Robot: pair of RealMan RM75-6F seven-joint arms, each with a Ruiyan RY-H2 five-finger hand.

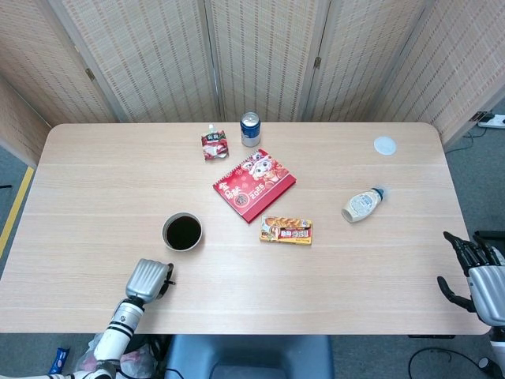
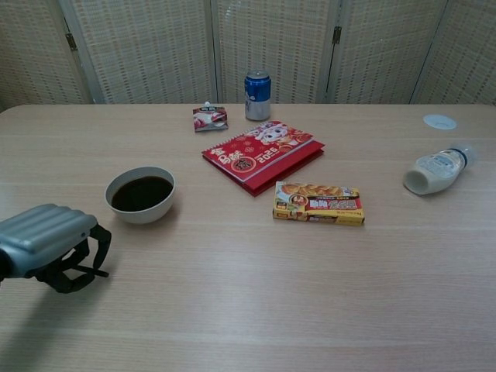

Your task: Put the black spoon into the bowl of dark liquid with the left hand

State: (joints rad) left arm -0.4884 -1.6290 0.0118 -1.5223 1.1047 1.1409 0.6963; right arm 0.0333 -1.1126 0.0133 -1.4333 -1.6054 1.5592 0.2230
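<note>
The white bowl of dark liquid (image 1: pixel 182 232) (image 2: pixel 140 194) stands on the table's left half. My left hand (image 1: pixel 147 279) (image 2: pixel 46 240) hovers near the front edge, just in front and to the left of the bowl. Its fingers are curled around the thin black spoon (image 2: pixel 99 271), of which only a short black end pokes out; the rest is hidden under the hand. My right hand (image 1: pixel 477 272) hangs off the table's front right corner with its fingers apart and nothing in them.
A red notebook (image 1: pixel 254 185) lies mid-table with a yellow snack box (image 1: pixel 286 230) in front of it. A blue can (image 1: pixel 250 129) and a red packet (image 1: pixel 214 145) stand at the back. A white bottle (image 1: pixel 362 204) lies on its side at right, a white lid (image 1: pixel 384 144) behind it.
</note>
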